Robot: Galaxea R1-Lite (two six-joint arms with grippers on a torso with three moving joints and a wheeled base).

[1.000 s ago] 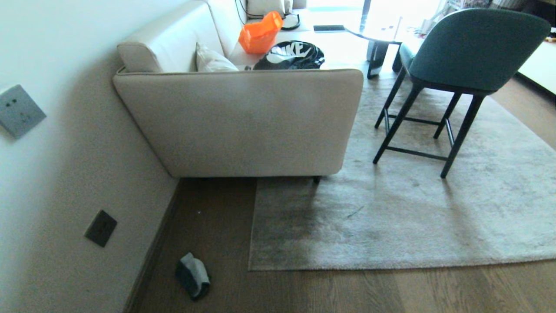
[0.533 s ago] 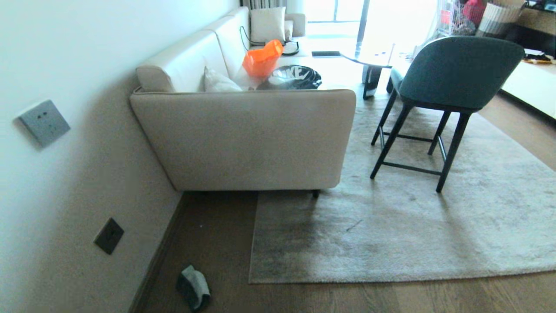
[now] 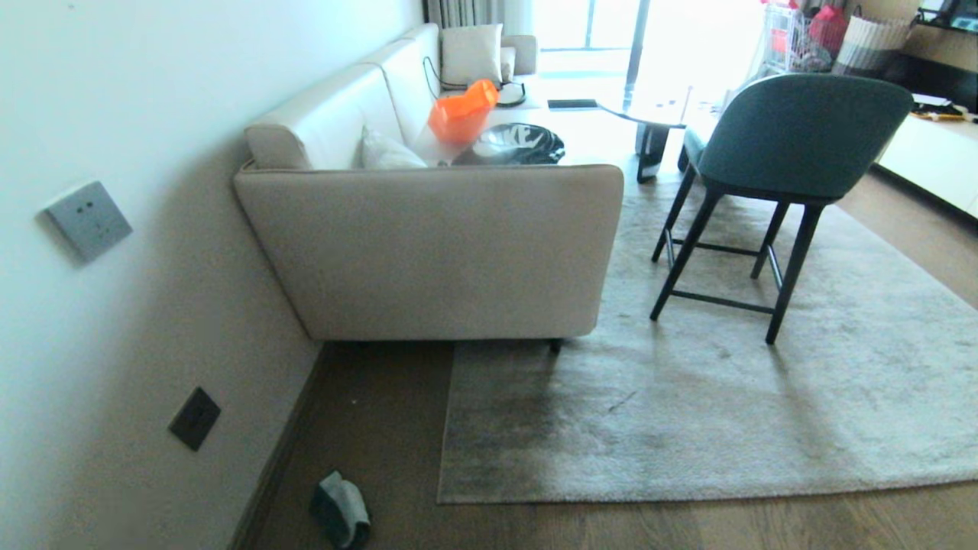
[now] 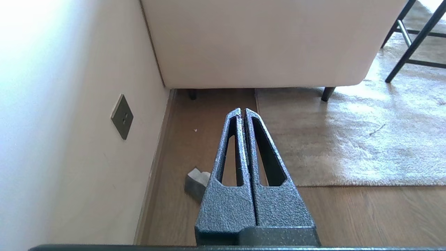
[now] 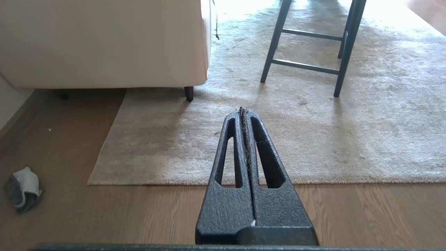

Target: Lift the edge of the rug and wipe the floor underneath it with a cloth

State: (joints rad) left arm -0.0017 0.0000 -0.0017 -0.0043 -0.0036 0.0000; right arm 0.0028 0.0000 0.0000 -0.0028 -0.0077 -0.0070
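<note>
On the floor [image 3: 397, 428] by the wall I see cloth [image 3: 341, 509] crumpled, left of and clear of rug edge [image 3: 581, 493], which lies flat | left gripper [image 4: 243, 112] jaws pressed together, empty, above floor | right gripper [image 5: 243, 111] same, empty, over rug | sofa [image 3: 435, 252] leg on the rug

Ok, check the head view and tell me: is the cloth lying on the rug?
No, the cloth lies on the bare floor near the wall, apart from the rug edge.
</note>
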